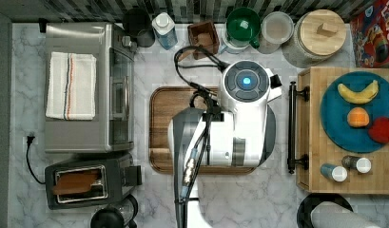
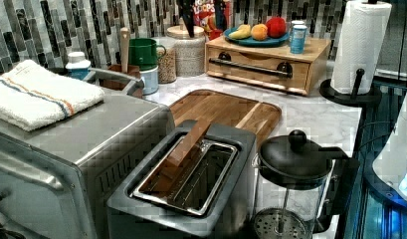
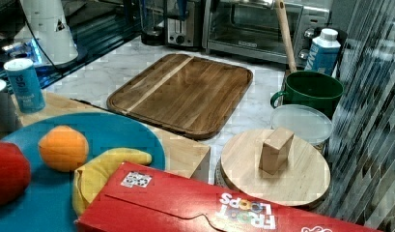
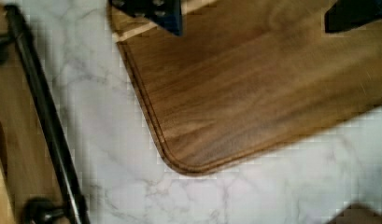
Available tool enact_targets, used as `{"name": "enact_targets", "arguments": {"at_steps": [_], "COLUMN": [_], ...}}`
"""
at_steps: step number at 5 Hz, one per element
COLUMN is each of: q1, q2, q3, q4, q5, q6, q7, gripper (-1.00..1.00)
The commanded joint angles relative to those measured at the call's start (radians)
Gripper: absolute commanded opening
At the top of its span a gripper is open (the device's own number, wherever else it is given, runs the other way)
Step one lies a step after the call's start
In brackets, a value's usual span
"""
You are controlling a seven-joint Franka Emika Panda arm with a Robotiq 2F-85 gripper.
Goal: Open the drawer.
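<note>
The drawer is a wide light-wood one in a bamboo box at the top view's right; its front sits flush with the box. A long black bar handle on two brackets runs across the front. In the wrist view the handle lies beside the drawer front, across a strip of marble from my gripper. The gripper hangs open above a corner of the walnut tray, one dark fingertip far from the other, nothing between them. My white arm covers the gripper in the top view.
A blue plate of fruit and two small shakers sit on the box top. A toaster oven, toaster and French press line the top view's left. Jars, a green mug and a paper towel roll stand around.
</note>
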Motion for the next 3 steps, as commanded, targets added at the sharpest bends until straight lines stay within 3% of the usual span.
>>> {"name": "enact_targets", "arguments": {"at_steps": [1, 3], "q1": [-0.058, -0.119], "q2": [0.012, 0.048], "q3": [-0.083, -0.113], "q4": [-0.026, -0.046], "q5": [-0.086, -0.111], "q6": [0.030, 0.151], "q7": [-0.359, -0.546], "gripper": [1.00, 1.00]}}
